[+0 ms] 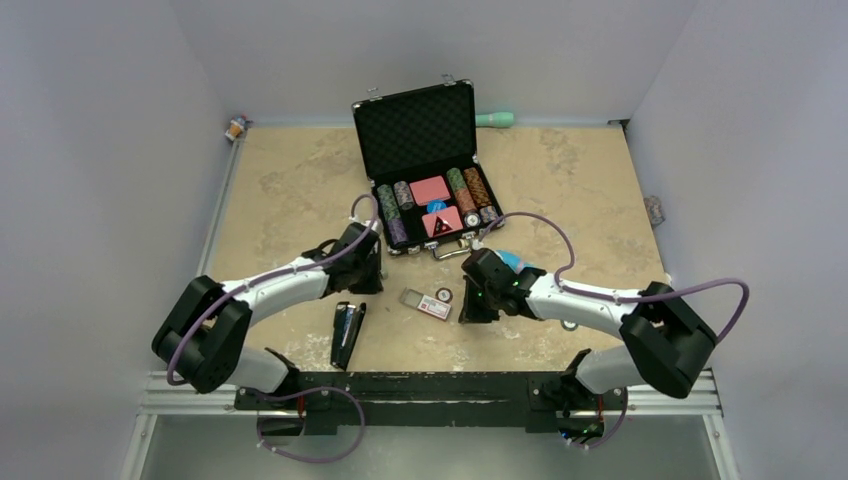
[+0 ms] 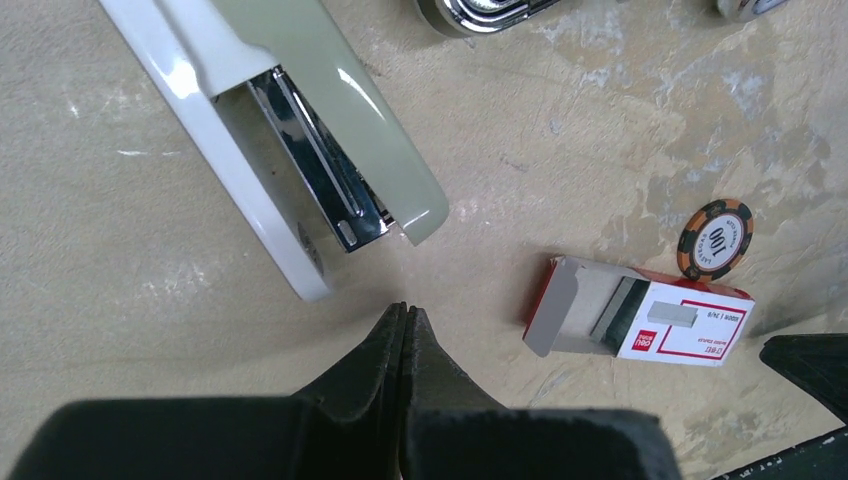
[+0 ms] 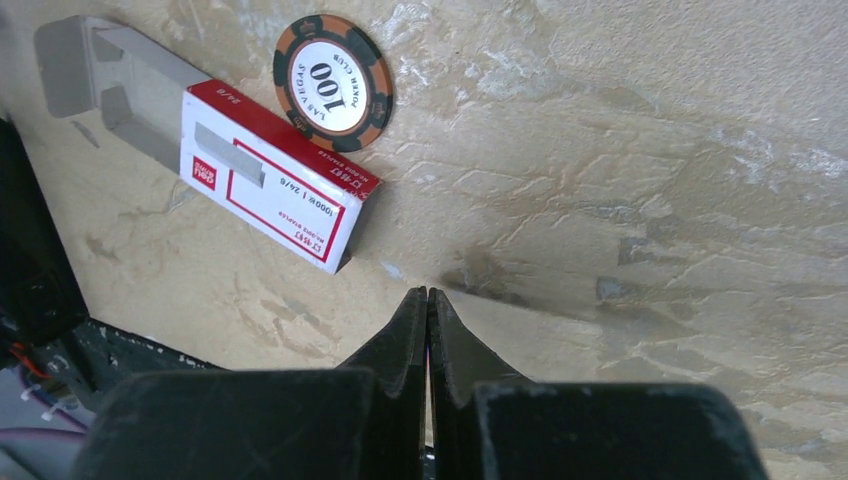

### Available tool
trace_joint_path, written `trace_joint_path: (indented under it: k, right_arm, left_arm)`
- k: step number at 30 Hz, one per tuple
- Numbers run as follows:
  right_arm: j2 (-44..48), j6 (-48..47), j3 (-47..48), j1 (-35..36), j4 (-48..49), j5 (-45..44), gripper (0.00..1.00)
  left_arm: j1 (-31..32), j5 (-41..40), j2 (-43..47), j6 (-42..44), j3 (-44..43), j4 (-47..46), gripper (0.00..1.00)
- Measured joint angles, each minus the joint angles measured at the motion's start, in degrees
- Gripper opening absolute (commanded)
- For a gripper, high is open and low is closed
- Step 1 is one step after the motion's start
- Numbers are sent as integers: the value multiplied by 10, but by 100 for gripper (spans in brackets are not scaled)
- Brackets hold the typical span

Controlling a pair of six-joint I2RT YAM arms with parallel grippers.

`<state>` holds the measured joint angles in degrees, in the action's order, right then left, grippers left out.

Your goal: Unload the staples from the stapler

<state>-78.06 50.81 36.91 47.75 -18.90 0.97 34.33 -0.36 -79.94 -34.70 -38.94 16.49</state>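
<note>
Hanging over the mottled beige tabletop [image 1: 300,180], the left gripper [image 2: 404,310] has its two black fingers pressed flat together with nothing between them. The long, slim stapler [image 2: 365,130] lies just beyond those fingertips and off to their left, not touching them (it reads black from overhead [image 1: 347,335] but pale and glossy in the left wrist view). Its two halves are spread apart at the end nearest the fingertips, baring a silvery metal rail. To the right of the same fingertips sits a small red-and-white cardboard staple box [image 2: 680,325], its flap open on a bare grey cardboard inside. The right gripper [image 3: 427,293] is likewise closed tight and empty, with that box ahead and to its left, and an orange-and-black round poker chip [image 3: 333,82] at the box's far edge.
</note>
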Motion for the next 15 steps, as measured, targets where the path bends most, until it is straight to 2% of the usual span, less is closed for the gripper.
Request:
trace_joint_path:
  k: [15]
  right_arm:
    - [-57,-1,28,3,18,-14,0]
  left_arm:
    - [23,12,-64,13,-30,-26,0]
